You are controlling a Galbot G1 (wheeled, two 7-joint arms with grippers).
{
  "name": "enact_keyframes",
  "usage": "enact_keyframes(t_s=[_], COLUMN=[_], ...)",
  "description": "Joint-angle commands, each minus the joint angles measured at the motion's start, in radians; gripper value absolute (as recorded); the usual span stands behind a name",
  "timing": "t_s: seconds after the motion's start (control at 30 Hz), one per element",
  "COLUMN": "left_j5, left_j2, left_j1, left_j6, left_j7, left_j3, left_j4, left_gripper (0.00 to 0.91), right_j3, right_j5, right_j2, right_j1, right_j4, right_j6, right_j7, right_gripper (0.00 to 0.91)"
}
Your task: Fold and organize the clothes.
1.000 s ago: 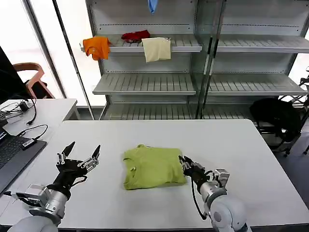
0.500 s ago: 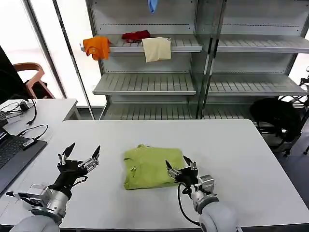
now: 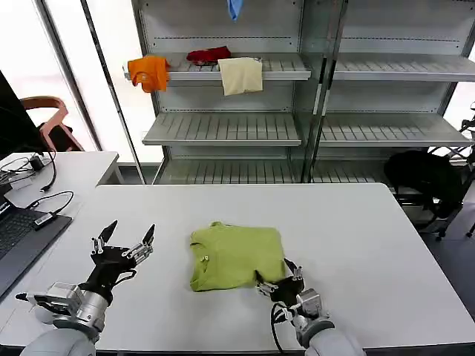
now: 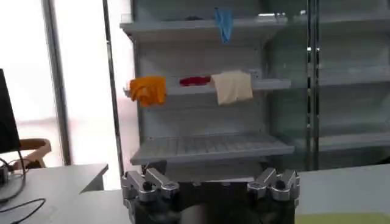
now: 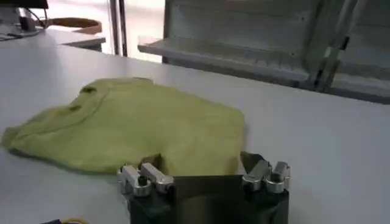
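Observation:
The clothes are one lime-green T-shirt [image 3: 236, 254], folded into a rough square in the middle of the white table [image 3: 356, 222], collar to the left. In the right wrist view the T-shirt [image 5: 140, 125] lies just ahead of the jaws. My right gripper [image 3: 279, 277] stands open at the shirt's near right corner, its fingers spread with nothing between them. Well left of the shirt, my left gripper [image 3: 123, 239] is open and raised above the table, holding nothing.
A laptop [image 3: 18, 241] and cables lie on a side table at the left. Behind the table stands a metal shelf unit [image 3: 223, 126] with orange [image 3: 148, 72], red and cream [image 3: 241, 74] garments and a blue cloth [image 3: 234, 9]. A black bag [image 3: 427, 182] sits at right.
My right gripper has pulled back toward the table's near edge, from the shirt's right side to its near right corner, and opened. The left arm has barely moved.

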Motion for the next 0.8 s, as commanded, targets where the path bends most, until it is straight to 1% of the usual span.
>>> enact_keyframes(t_s=[0.03,0.13,0.23,0.37,0.47,0.53,0.57,0.6,0.67,0.7,0.73,0.8], left_j5=[-0.001,-0.002,-0.006,-0.006,-0.007,-0.014,-0.02,-0.041,-0.088,-0.102,-0.114,-0.121], left_j2=[0.002,0.004,0.005,0.004,0.003,0.006,0.008,0.011,0.023,0.03,0.037,0.049], left_j1=[0.004,0.008,0.012,0.016,0.02,0.021,0.02,0.019,0.017,0.017,0.017,0.018], left_j6=[-0.006,-0.006,-0.007,-0.011,-0.016,-0.021,-0.026,-0.027,-0.026,-0.027,-0.028,-0.033], left_j7=[0.0,0.0,-0.002,-0.004,-0.004,-0.006,-0.005,-0.005,-0.012,-0.012,-0.013,-0.013], left_j3=[-0.004,-0.01,-0.014,-0.012,-0.011,-0.014,-0.015,-0.018,-0.025,-0.028,-0.031,-0.035], left_j4=[0.009,0.007,0.006,0.01,0.016,0.03,0.038,0.047,0.081,0.094,0.108,0.119], left_gripper=[0.907,0.907,0.907,0.907,0.907,0.907,0.907,0.907,0.907,0.907,0.907,0.907], right_j3=[-0.003,0.013,0.038,0.093,0.175,0.249,0.263,0.307,0.374,0.39,0.432,0.458], right_j5=[0.005,0.077,0.134,0.14,0.132,0.127,0.124,0.12,0.133,0.151,0.181,0.199], right_j2=[0.009,0.02,0.024,0.024,0.008,-0.01,-0.013,-0.03,-0.049,-0.059,-0.084,-0.108], right_j1=[-0.025,-0.016,0.003,0.014,0.014,0.012,0.011,0.009,0.01,0.011,0.013,0.009], right_j4=[-0.012,0.018,0.069,0.133,0.164,0.158,0.154,0.135,0.096,0.081,0.039,0.018], right_j6=[0.025,0.045,0.06,0.049,0.02,0.006,0.006,0.008,0.012,0.015,0.025,0.039], right_j7=[-0.023,-0.007,0.034,0.049,0.052,0.049,0.049,0.049,0.049,0.046,0.046,0.038], right_gripper=[0.907,0.907,0.907,0.907,0.907,0.907,0.907,0.907,0.907,0.907,0.907,0.907])
